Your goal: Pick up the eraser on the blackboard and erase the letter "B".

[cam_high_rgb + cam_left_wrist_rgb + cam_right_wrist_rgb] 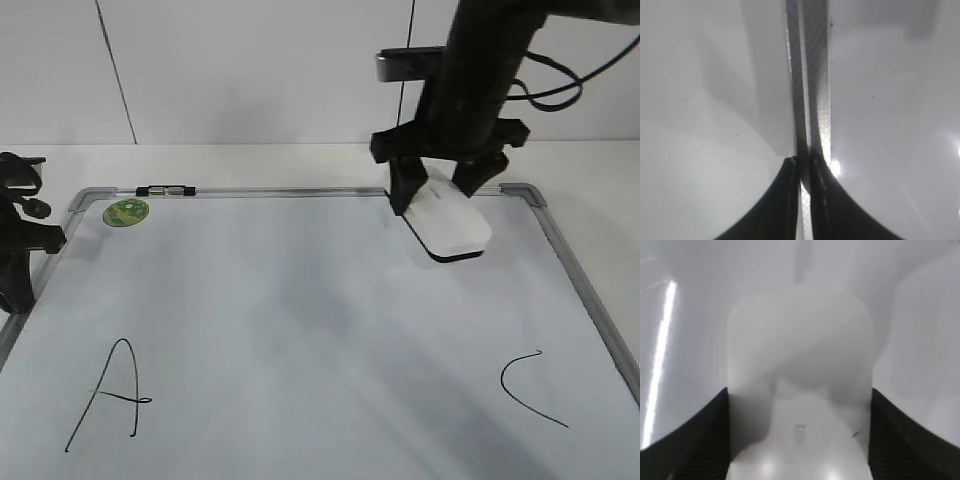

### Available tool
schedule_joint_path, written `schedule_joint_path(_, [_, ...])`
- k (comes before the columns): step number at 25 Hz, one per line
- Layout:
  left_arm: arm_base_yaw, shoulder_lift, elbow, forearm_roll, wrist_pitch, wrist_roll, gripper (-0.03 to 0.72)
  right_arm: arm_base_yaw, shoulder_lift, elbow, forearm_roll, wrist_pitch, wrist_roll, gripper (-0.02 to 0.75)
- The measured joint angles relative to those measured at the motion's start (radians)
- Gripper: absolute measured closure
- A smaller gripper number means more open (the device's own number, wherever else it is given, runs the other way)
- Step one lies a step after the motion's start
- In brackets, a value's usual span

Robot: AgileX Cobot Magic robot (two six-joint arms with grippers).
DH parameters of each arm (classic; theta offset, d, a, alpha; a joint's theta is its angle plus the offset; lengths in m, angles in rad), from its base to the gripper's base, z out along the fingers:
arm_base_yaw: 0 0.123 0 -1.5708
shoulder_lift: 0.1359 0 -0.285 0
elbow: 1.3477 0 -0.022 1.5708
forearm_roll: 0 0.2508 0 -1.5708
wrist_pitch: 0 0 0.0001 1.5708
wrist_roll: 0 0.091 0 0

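While right end effector [445,190] clamps eraser [452,222], marker [166,189] rests far-left.

Bright, even light is falling from above in the exterior view, casting soft grey shadows across the blackboard [300,300] below the right arm while the black marker strokes are staying crisp. The left wrist view is looking hazy, with a white glare spot glowing beside the board's metal frame [817,90] and blurred dark fingers [785,200]. In the right wrist view the eraser [800,390] is filling the frame, out of focus, with a bright streak of glare running down the left edge.
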Motion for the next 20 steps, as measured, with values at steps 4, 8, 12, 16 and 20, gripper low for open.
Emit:
schedule_joint_path(4, [0.000, 0.000, 0.000, 0.000, 0.000, 0.000, 0.669, -0.084, -0.073, 0.123, 0.015, -0.004, -0.002, 0.209])
schedule_joint_path(8, [0.000, 0.000, 0.000, 0.000, 0.001, 0.000, 0.669, -0.165, -0.135, 0.266, 0.032, -0.008, -0.018, 0.209])
schedule_joint_path(12, [0.000, 0.000, 0.000, 0.000, 0.001, 0.000, 0.669, -0.227, -0.177, 0.386, 0.065, -0.032, -0.056, 0.209])
schedule_joint_path(16, [0.000, 0.000, 0.000, 0.000, 0.002, 0.000, 0.669, -0.268, -0.184, 0.483, 0.094, -0.104, -0.106, 0.209])
schedule_joint_path(20, [0.000, 0.000, 0.000, -0.001, 0.004, 0.000, 0.669, -0.297, -0.184, 0.516, 0.105, -0.142, -0.143, 0.209])
